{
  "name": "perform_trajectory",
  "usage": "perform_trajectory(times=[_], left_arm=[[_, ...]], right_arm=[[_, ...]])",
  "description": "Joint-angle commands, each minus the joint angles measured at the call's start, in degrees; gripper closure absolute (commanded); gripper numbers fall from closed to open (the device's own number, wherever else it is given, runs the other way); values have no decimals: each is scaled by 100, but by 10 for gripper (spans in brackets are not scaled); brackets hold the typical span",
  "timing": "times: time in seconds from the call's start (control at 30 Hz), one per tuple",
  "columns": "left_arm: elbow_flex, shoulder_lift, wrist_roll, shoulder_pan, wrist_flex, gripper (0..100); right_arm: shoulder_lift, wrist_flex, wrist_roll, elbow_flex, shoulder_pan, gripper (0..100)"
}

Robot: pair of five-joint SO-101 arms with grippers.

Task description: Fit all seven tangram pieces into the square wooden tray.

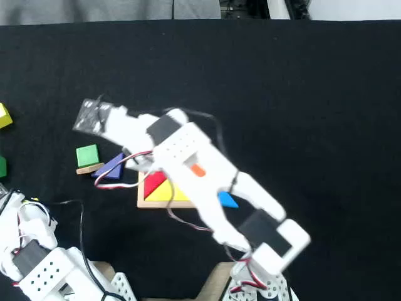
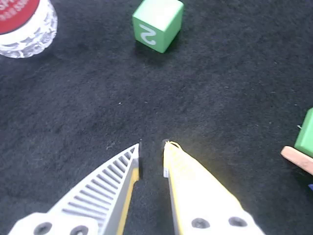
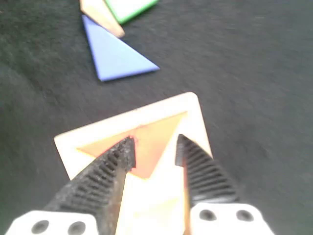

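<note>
The square wooden tray lies near the table's middle, partly under my right arm. It holds a red triangle and a yellow piece. A blue piece shows just right of the arm. Left of the tray lie a purple triangle, a green square and a tan piece. My right gripper is raised; in the right wrist view the right gripper is open and holds nothing, over the tray and its red triangle. My left gripper is part open over bare cloth.
A green numbered cube and a glass jar with a red lid stand ahead of the left gripper. A yellow cube and a green cube sit at the table's left edge. Black cloth covers the table.
</note>
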Motion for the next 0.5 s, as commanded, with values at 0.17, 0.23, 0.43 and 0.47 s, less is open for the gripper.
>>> perform_trajectory(times=[0.17,0.23,0.43,0.47], left_arm=[[-22,-53,0,-848,-79,902],[-13,-53,0,-857,-79,902],[40,-53,0,-655,-88,902],[40,-53,0,-655,-88,902]], right_arm=[[1789,176,-1635,-2316,-484,989],[2273,519,-1670,-3020,-659,988],[3723,1670,-2066,-4884,-800,988],[3960,1873,-2066,-5147,-791,988]])
